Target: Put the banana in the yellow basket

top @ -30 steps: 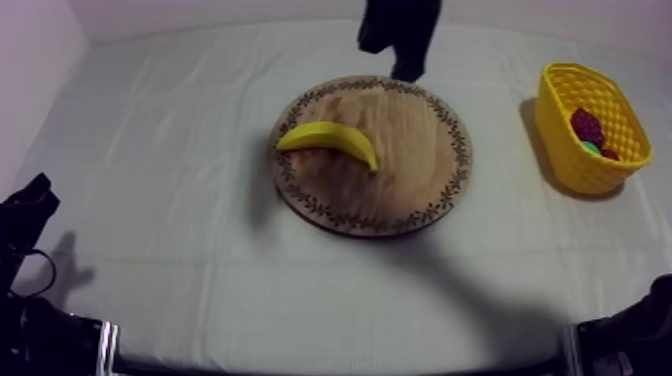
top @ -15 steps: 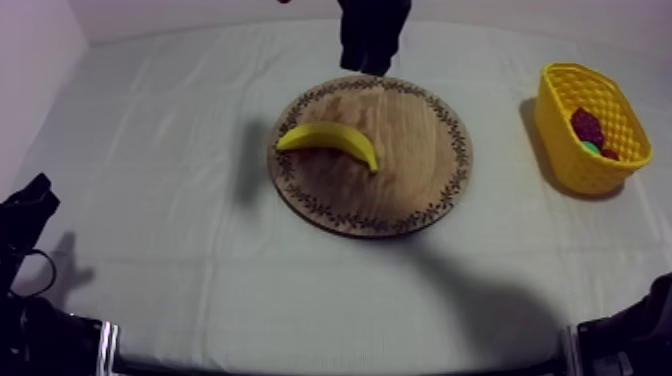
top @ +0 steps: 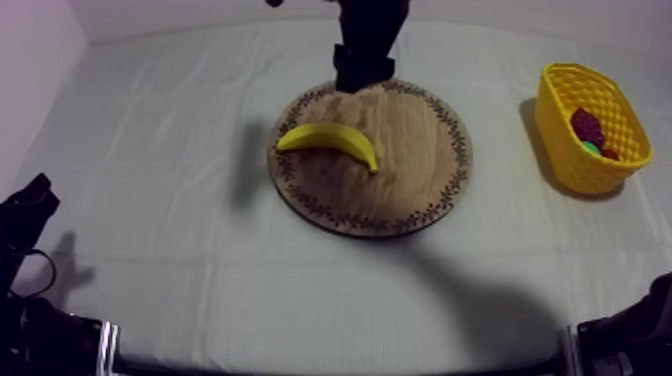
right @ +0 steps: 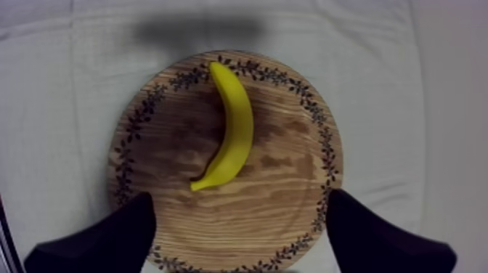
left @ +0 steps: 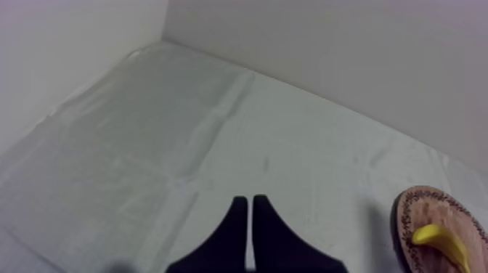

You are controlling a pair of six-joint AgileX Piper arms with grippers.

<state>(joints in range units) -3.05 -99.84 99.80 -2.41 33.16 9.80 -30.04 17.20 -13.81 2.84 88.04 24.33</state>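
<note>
Since a second ago the right gripper (top: 358, 72) has swung left and lower, from behind the wooden board (top: 420, 190) to over its far rim. From above, the banana (top: 330, 138) lies untouched on the board's left half, and the yellow basket (top: 558, 135) stands well apart at the right.

In the left wrist view, the left gripper (left: 250, 218) rests with its fingers (left: 231, 236) pressed together.

In the right wrist view, the right arm's fingers (right: 109, 239) are spread wide and hold nothing, with the banana beyond them. It would do best to centre over the banana's middle, straddle it crosswise, then descend.
</note>
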